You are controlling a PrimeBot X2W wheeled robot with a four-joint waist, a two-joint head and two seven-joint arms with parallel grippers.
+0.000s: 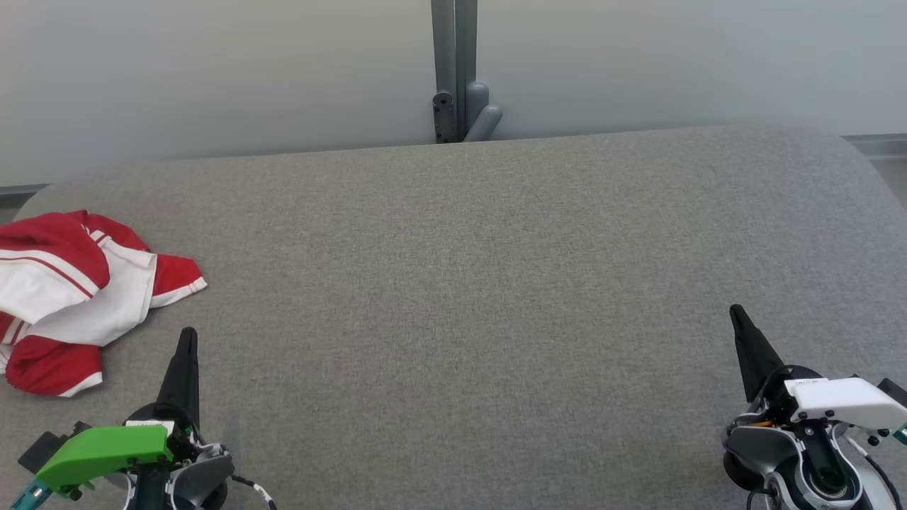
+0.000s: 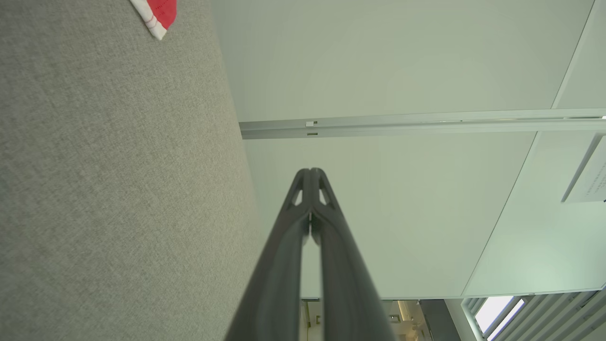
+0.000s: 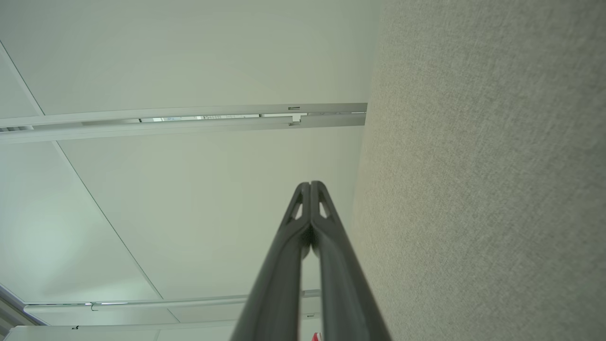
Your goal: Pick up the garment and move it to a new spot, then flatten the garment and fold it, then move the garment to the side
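Note:
A crumpled red and white garment (image 1: 78,297) lies in a heap at the left edge of the grey fabric table (image 1: 468,297). One red corner of the garment (image 2: 158,14) with a white hem shows at the top of the left wrist view. My left gripper (image 1: 187,334) is shut and empty, just right of the heap's near end and apart from it. In its own view the left gripper (image 2: 310,171) has its tips pressed together. My right gripper (image 1: 734,310) rests far across at the lower right, also shut and empty, tips together (image 3: 310,183).
A pale wall runs behind the table, with a grey post and bracket (image 1: 457,85) at its middle. The table's far edge curves down at both corners. Broad grey surface stretches between the two grippers.

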